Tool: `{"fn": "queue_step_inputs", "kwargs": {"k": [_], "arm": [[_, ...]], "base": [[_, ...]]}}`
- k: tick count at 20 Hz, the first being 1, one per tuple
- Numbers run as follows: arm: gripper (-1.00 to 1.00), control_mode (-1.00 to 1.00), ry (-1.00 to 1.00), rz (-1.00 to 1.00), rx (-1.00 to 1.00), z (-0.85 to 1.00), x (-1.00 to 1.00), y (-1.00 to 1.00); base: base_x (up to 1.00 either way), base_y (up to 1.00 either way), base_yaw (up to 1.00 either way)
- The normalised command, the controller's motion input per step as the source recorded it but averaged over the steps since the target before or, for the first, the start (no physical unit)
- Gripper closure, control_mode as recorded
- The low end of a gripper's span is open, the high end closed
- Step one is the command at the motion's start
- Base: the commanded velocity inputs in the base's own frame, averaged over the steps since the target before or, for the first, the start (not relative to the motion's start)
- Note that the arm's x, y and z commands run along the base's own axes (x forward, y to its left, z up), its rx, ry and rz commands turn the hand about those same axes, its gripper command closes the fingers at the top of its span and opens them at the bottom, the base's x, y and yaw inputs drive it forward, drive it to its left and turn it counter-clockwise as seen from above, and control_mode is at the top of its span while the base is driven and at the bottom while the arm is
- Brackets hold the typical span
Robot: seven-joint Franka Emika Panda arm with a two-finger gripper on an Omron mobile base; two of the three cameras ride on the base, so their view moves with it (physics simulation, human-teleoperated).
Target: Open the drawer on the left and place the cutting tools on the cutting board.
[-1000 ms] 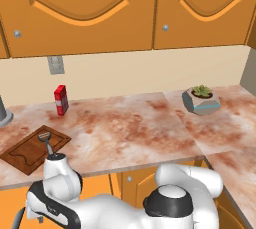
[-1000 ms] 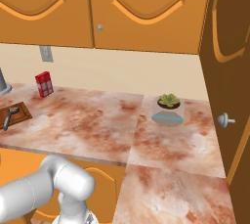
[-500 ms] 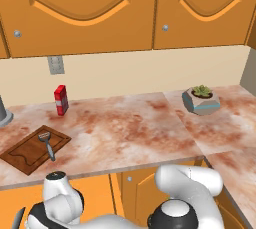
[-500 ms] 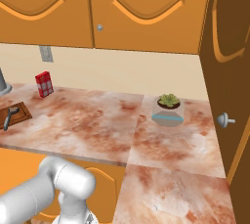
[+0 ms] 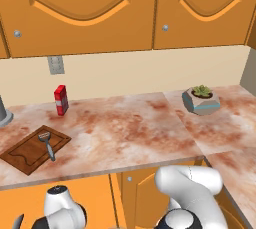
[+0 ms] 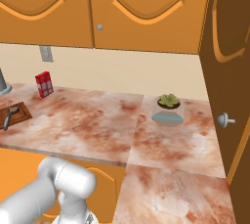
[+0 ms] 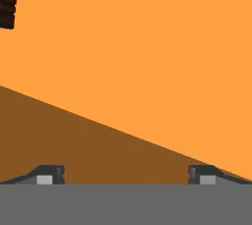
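The gripper (image 7: pixel 123 174) is standing spread wide in the hand view, its two dark fingertips (image 7: pixel 49 174) far apart at the bottom of the frame, facing plain orange wood and pinching nothing. A black ridged object is showing at the upper left corner. In the left base view, the peeler (image 5: pixel 47 143) is lying on the cutting board (image 5: pixel 27 154) at the left, near a red box (image 5: pixel 61 100).

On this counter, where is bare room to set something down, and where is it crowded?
The widest bare marble lies between the cutting board and the potted succulent, running forward from the red carton. The corner stretch in front of the succulent is also bare. The left end is busiest: the peeler lies on the board's right part, carton close behind.
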Motion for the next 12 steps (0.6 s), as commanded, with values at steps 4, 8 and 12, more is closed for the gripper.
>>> {"fn": "queue_step_inputs", "kwargs": {"k": [4, 8, 12], "arm": [[-1.0, -1.0, 0.02, 0.0, 0.0, -0.12, -0.63, 0.0], [-1.0, -1.0, 0.0, 0.0, 0.0, -0.04, -0.62, 0.0], [-1.0, -1.0, 0.0, 0.0, 0.0, 0.0, -0.55, 0.0]], "base": [[0.0, 0.0, 0.0], [0.0, 0.0, 0.0], [0.0, 0.0, 0.0]]}}
